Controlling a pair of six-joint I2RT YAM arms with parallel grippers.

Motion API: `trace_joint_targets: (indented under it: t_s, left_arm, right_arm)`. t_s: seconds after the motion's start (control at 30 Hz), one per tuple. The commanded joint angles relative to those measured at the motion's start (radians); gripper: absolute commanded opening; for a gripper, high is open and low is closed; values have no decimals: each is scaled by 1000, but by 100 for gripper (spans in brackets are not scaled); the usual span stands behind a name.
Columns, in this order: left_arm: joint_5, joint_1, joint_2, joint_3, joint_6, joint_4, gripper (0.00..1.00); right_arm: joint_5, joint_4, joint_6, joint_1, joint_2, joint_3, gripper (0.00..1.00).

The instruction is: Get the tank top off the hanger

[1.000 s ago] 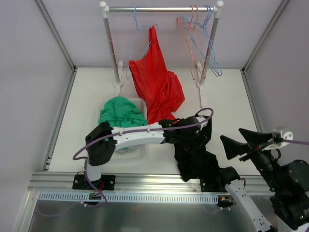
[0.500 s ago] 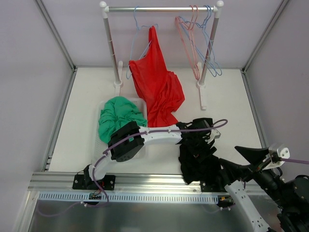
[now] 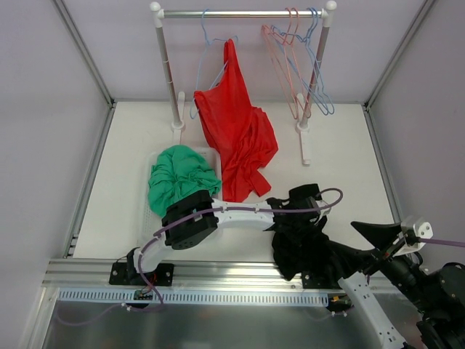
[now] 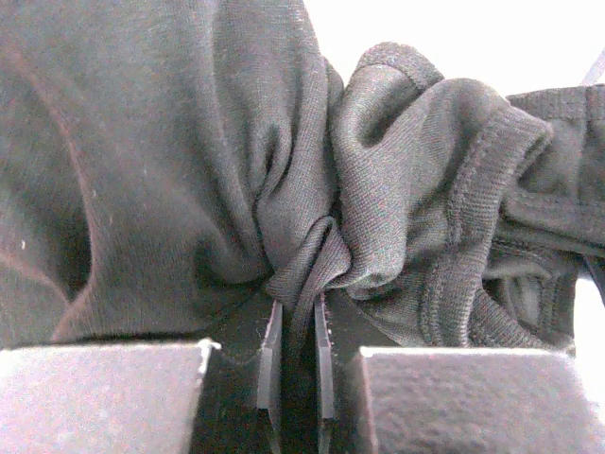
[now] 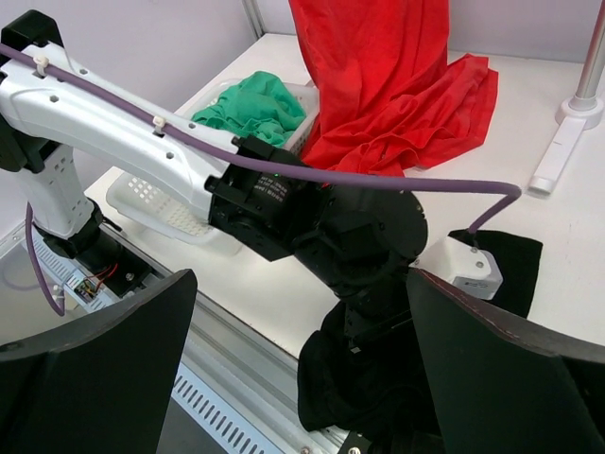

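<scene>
A red tank top [image 3: 236, 138] hangs from a light blue hanger [image 3: 205, 43] on the rail, its hem pooled on the table; it also shows in the right wrist view [image 5: 378, 76]. My left gripper [image 4: 295, 307] is shut on a pinched fold of a black garment [image 4: 189, 142] that lies crumpled at the table's near edge [image 3: 301, 247]. From above, the left gripper [image 3: 294, 218] sits down in that black cloth. My right gripper [image 3: 367, 243] stands open beside the black garment with nothing between its fingers, far from the red tank top.
A white basket [image 3: 211, 233] with a green garment [image 3: 178, 178] stands at the left, under my left arm. Several bare hangers [image 3: 301, 65] hang at the right end of the rack [image 3: 240, 12]. The rack's feet [image 3: 305, 149] rest on the table.
My left gripper has gone from open to shut on a fold of the black garment and has shifted right and nearer. The right arm dropped lower and nearer.
</scene>
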Motion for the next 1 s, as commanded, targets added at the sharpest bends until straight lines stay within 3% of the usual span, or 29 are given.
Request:
trace_joint_targets:
  t_s: [0.0, 0.17, 0.33, 0.5, 0.73, 0.97]
  left_arm:
    - [-233, -3, -10, -112, -46, -122, 0]
    - [-364, -6, -262, -241, -78, -140, 0]
    - [-498, -4, -534, -235, -87, -284, 0]
    - [-593, 2, -660, -128, -105, -536, 0]
    - [-717, 42, -801, 16, -108, -717, 0]
    - [-871, 113, -886, 278, -105, -933, 0]
  right_arm:
    - [-6, 27, -7, -4, -18, 34, 100]
    - [0, 41, -2, -4, -27, 28, 99]
    - [9, 56, 7, -5, -39, 18, 99]
    - [26, 69, 13, -5, -51, 24, 99]
    - [38, 84, 12, -4, -39, 38, 99]
    - [34, 98, 13, -5, -27, 33, 99]
